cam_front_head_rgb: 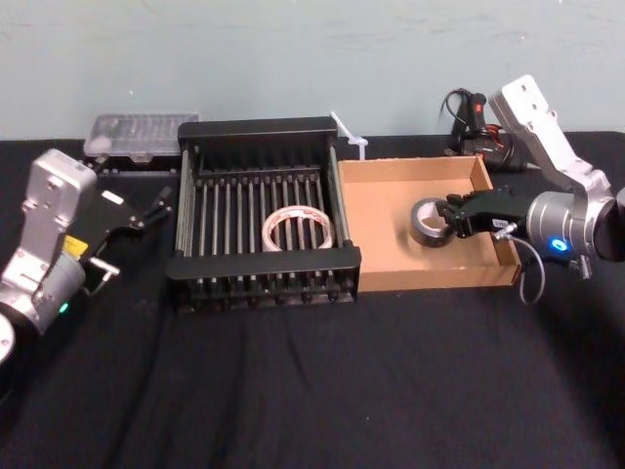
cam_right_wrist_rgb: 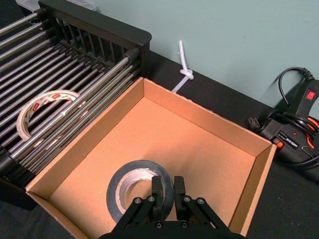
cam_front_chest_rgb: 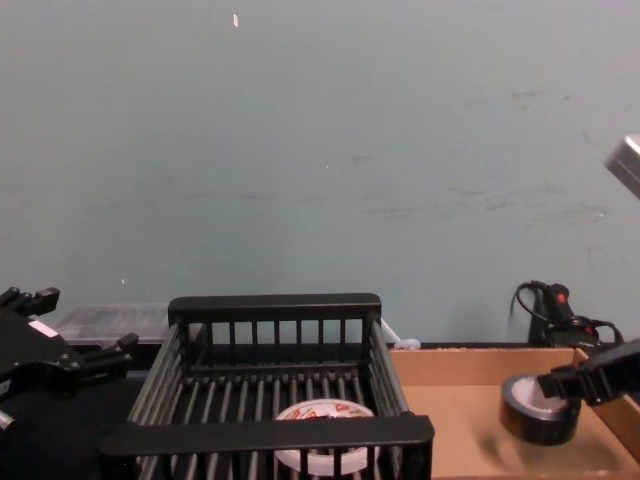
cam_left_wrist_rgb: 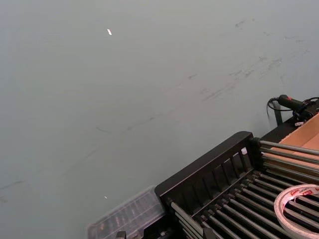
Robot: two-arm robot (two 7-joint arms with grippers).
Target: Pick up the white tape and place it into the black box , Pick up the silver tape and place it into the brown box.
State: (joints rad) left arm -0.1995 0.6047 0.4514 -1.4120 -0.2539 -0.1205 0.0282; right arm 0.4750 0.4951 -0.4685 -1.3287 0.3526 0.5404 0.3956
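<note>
The right pincer (cam_front_head_rgb: 452, 217) sits low inside the shallow brown cardboard tray (cam_front_head_rgb: 391, 269), coming in over its right wall. Its fingers (cam_right_wrist_rgb: 157, 195) are nearly together, pinching the wall of the dark grey-silver tape roll with the pale core (cam_front_head_rgb: 429, 222): one finger inside the hole, one outside. From the chest view the roll hangs tilted, its low edge at or just above the tray floor; can't tell if it's touching. It's in the right half of the tray, so there's lots of bare cardboard toward the left and far walls.

The round white tape roll with red print (cam_front_head_rgb: 298, 228) lies flat on the bars of the black slatted plastic basket (cam_front_head_rgb: 264, 127), a bit right of centre and nearer the front rim, with free bars all around it. Basket and tray sit side by side, walls touching.

The left pincer (cam_front_head_rgb: 148, 210) hangs out left of the basket over the black tabletop (cam_front_head_rgb: 322, 391), fingers spread, holding nothing, near a clear plastic case (cam_front_head_rgb: 137, 132) at the back.
</note>
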